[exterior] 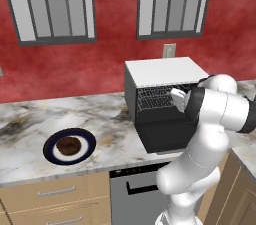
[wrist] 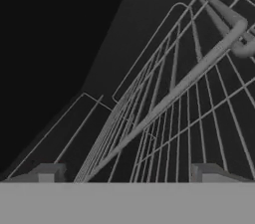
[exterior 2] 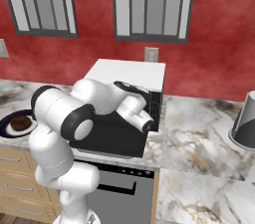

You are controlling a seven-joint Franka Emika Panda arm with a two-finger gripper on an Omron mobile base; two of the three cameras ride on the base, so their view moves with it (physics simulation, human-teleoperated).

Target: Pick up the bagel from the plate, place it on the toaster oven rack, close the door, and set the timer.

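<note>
1. The small round dark brown puffy bagel (exterior: 68, 145) sits on the round flat plate with a navy rim and white ring (exterior: 87, 153), on the marbled grey-and-white stone counter (exterior: 30, 119), well apart to the left of the boxy black toaster oven with a white top panel (exterior: 165, 71).
2. The flat black oven door (exterior: 167, 136) hangs open and down, and the thin grey wire rack (exterior: 155, 98) is exposed in the cavity.
3. The white arm's two-finger gripper (wrist: 127, 173) is at the oven mouth, looking straight along the rack wires (wrist: 169, 98). Its jaws stand wide apart with nothing between them.
4. Judgement: the bagel has not been picked up yet, so the whole carry is ahead.
5. Handling (my estimate only): the bagel looks light and somewhat soft, so it should yield a little under squeeze. The crust is probably not slippery. It is not fragile, but a hard pinch could dent it.
6. Where to hold: across its width, fingers on opposite outer sides, coming from above; the plate rim is low and should not obstruct.
7. Writing: no brand, label or lettering is legible anywhere. A pale wall socket (exterior: 169, 50) above the oven is blank.
</note>
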